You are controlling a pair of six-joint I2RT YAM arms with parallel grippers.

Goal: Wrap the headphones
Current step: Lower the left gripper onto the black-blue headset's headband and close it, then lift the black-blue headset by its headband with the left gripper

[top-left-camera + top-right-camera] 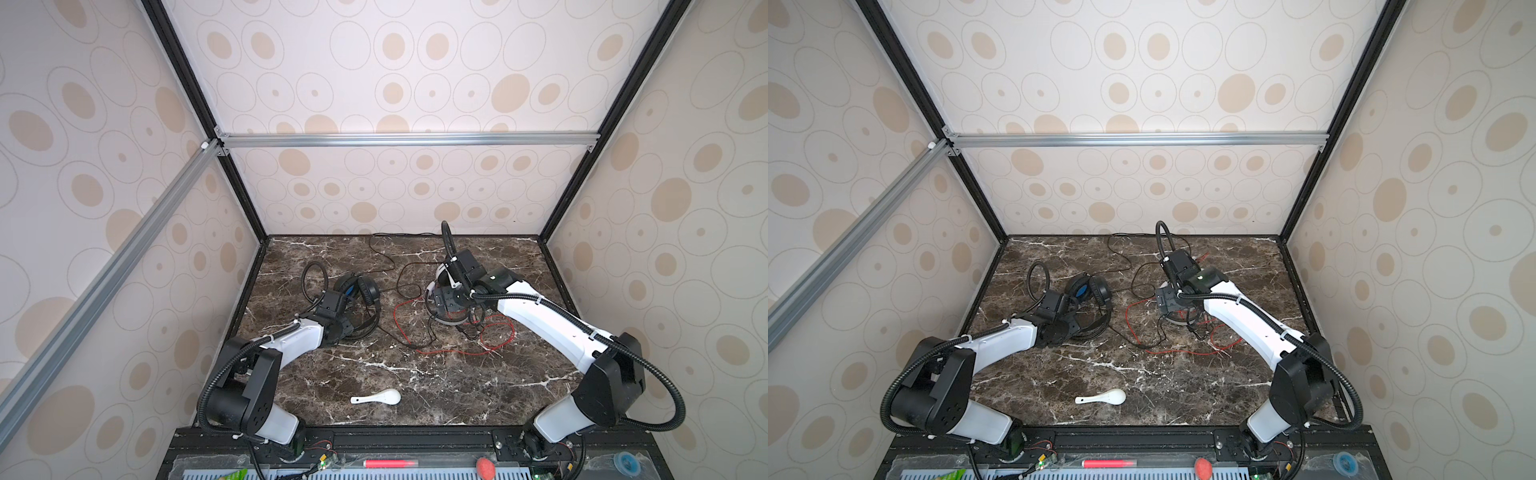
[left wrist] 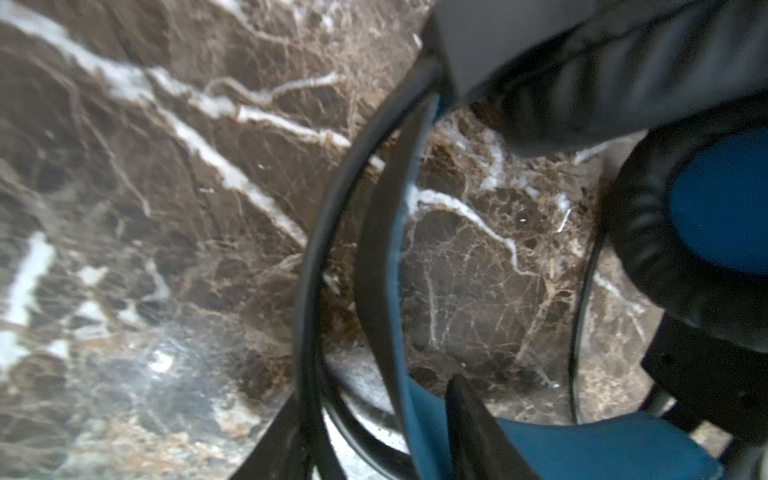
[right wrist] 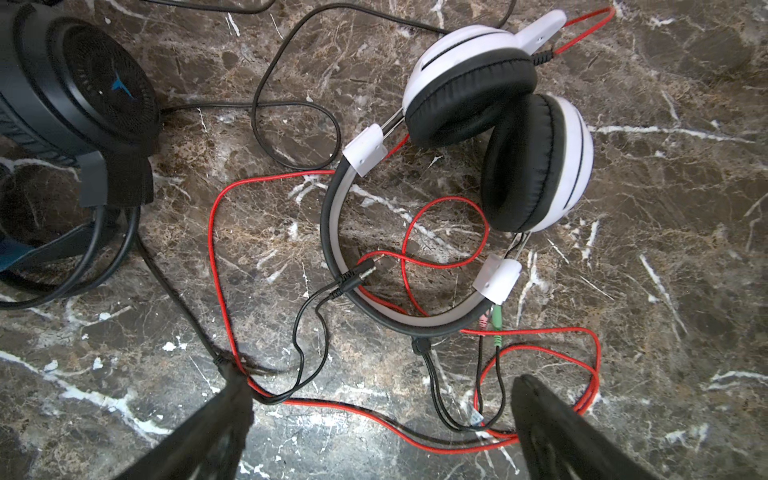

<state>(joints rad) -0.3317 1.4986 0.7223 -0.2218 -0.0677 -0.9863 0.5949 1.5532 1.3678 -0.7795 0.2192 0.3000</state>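
**mk:** What's that surface (image 1: 415,374) made of, real stone?

**jo:** Looks like dark brown marble, white veins all over, slightly glossy. Nearest the front there's a spoon (image 1: 376,397), white and smooth-glazed, on its own and well apart from everything else.

**mk:** And the headsets?

**jo:** Mid-surface. The black headset (image 1: 362,291) is on the left, with fat leathery earpads and blue fabric inside the band. The left pincer (image 2: 376,388) sits astride that band, a finger on either side, but I can't tell if it's clamped or just close. The white headset (image 3: 498,124) is on the right, lying flat: shiny plastic cups, black cushions folded together, pale-lined band. Its red cord (image 3: 210,257) loops loosely around and through the band and crosses a black cord (image 3: 178,299). The right pincer (image 3: 382,382) hangs above that tangle, spread wide, gripping nothing.

**mk:** Room?

**jo:** It's a booth. Thin black cord runs along the rear edge. The walls (image 1: 415,62) are cream paper with tan ovals and thin rings, there are black posts in the corners, and a silver aluminium rail (image 1: 407,139) crosses the back.
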